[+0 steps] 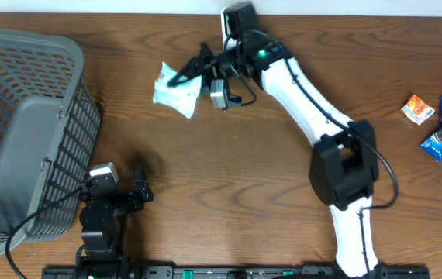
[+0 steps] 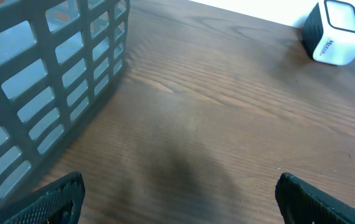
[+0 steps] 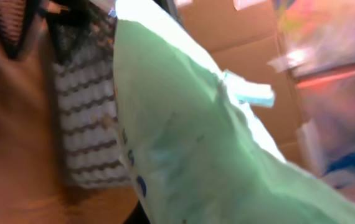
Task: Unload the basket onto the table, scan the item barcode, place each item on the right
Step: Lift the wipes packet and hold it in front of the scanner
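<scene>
Packet (image 1: 176,91) looks light, soft and crinkly, so an edge pinch suits it. The right gripper (image 1: 196,74) pinches it so, just beside the scanner (image 2: 333,32). Left gripper (image 2: 177,200) sits spread wide.

Dark wood-grain table (image 1: 229,163) is seen spread beneath the right gripper (image 1: 192,72). Taped cardboard boxes (image 3: 240,37) are noted beyond it, brightly lit.
</scene>
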Available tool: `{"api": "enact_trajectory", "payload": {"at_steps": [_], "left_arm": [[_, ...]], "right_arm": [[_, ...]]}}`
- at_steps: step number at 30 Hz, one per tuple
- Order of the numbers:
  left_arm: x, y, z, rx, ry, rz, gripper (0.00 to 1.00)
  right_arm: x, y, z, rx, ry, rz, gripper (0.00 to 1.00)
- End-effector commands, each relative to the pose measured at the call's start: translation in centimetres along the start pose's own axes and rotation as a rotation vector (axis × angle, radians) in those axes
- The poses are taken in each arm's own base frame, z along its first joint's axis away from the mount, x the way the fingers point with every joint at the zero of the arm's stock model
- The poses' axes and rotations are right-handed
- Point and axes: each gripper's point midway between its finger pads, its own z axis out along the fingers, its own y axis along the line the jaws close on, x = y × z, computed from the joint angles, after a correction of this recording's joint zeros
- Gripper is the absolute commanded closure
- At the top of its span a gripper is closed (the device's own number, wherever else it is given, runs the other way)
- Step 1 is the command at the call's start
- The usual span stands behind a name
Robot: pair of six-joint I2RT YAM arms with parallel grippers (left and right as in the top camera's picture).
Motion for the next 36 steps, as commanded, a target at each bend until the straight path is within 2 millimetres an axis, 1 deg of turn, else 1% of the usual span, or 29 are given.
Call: {"api": "enact_trajectory", "payload": {"at_steps": [1, 3, 7, 11, 15, 22, 27, 30, 32, 35, 36], "left_arm": [[1.2, 0.6, 0.3, -0.024, 0.027, 0.009, 0.02], [1.2, 0.6, 0.3, -0.024, 0.027, 0.009, 0.02], [1.2, 0.6, 0.3, -0.024, 0.027, 0.009, 0.02], [1.2, 0.6, 0.3, -0.024, 0.027, 0.009, 0.02], [1.2, 0.6, 0.3, -0.024, 0.027, 0.009, 0.02], [1.2, 0.6, 0.3, -0.024, 0.027, 0.009, 0.02], [1.2, 0.6, 0.3, -0.024, 0.027, 0.009, 0.02], [1.2, 0.6, 0.3, -0.024, 0.027, 0.009, 0.02], [1.2, 0.6, 0.3, -0.024, 0.027, 0.009, 0.02], [1.2, 0.6, 0.3, -0.024, 0.027, 0.009, 0.02], [1.2, 0.6, 0.3, -0.024, 0.027, 0.009, 0.02]], "right_arm": [[-3.8, -5.0, 0.8, 0.015, -0.067, -0.042, 0.99], [-4.7, -6.7, 1.2, 0.016, -0.077, -0.102, 0.99], [-5.9, -9.1, 2.1, 0.016, -0.098, -0.144, 0.99], [-7.1, -10.8, 3.0, 0.019, -0.120, -0.223, 0.99], [-8.0, -11.6, 3.5, 0.018, -0.133, -0.209, 0.99], [-7.6, -11.4, 3.1, 0.011, -0.125, -0.076, 0.99], [-7.1, -11.1, 2.7, 0.010, -0.115, -0.036, 0.99], [-6.5, -10.4, 2.4, 0.005, -0.108, 0.069, 0.99], [-6.0, -9.7, 2.1, -0.001, -0.100, 0.213, 0.99], [-5.2, -7.8, 1.3, -0.010, -0.082, 0.553, 0.99], [-5.0, -7.2, 1.1, -0.012, -0.077, 0.631, 0.99]]}}
